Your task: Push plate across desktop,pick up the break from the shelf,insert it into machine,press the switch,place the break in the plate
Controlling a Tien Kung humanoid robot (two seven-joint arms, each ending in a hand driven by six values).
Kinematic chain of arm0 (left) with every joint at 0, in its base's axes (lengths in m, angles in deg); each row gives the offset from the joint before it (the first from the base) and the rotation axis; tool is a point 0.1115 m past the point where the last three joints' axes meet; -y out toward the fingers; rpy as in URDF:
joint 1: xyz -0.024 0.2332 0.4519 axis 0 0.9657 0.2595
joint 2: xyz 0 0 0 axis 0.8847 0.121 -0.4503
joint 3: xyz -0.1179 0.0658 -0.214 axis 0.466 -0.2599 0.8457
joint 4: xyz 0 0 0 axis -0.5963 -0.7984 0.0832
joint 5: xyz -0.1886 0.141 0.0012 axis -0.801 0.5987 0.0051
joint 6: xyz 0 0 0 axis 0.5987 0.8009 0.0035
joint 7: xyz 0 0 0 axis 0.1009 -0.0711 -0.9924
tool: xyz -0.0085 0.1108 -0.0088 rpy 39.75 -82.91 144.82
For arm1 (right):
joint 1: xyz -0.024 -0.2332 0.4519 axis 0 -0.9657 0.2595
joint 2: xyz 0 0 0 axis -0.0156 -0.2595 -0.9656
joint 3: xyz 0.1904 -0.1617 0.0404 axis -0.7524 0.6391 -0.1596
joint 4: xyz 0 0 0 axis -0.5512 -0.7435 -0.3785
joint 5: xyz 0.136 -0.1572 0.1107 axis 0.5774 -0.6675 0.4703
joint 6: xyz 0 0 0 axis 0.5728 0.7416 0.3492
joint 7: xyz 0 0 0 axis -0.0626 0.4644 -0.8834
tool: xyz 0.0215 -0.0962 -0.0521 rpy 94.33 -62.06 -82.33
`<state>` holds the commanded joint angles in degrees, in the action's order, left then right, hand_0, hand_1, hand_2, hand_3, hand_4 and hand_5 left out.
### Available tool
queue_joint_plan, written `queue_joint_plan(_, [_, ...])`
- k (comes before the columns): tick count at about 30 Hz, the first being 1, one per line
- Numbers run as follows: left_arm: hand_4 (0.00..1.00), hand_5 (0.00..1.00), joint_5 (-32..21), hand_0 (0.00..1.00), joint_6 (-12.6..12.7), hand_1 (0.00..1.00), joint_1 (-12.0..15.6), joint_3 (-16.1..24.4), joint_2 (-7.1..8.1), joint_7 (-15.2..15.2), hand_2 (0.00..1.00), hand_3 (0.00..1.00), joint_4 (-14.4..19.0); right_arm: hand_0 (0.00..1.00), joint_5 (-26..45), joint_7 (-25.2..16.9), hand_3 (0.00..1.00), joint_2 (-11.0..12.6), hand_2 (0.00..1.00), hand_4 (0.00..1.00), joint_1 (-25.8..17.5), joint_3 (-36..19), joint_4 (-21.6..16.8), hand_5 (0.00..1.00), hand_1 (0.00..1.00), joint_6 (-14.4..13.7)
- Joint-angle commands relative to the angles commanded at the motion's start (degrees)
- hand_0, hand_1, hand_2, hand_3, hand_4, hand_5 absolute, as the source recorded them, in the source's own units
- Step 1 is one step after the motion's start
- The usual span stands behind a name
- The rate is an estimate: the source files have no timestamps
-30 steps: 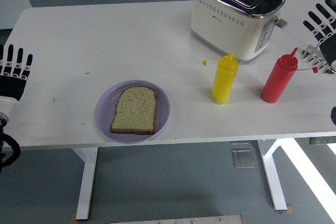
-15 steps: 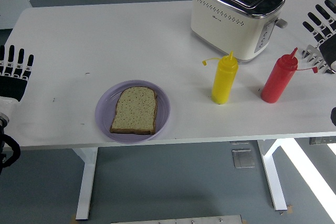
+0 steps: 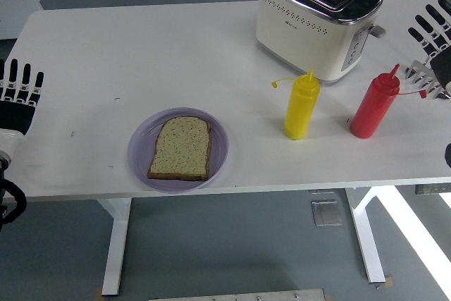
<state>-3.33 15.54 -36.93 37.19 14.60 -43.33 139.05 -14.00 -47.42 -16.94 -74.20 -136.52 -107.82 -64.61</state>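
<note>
So the bread slice [image 3: 180, 148] is lying flat on the purple plate [image 3: 138, 161], lower-middle of the frame near the surface's front edge, long axis running front-to-back. The left hand [image 3: 18, 93] at the left edge is nearer, fingers spread, holding nothing. The right hand [image 3: 435, 40] is upper right past the toaster [image 3: 315, 20], also open.

Bread slice [image 3: 180, 148] on plate [image 3: 138, 153], lower centre-left of frame. Toaster [image 3: 315, 19] upper right; two squeeze bottles [image 3: 301, 106] [image 3: 373, 103] side by side below it.
</note>
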Motion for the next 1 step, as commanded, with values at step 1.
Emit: queue_joint_plan(1, [0.816,0.967,0.00,0.831,0.01,0.774,-0.01,0.00,0.00,0.00,0.767,0.814,-0.01,0.756,-0.02,0.01,0.679,0.00,0.671,0.766,0.01,0.00,-0.01,0.449,0.717,-0.02])
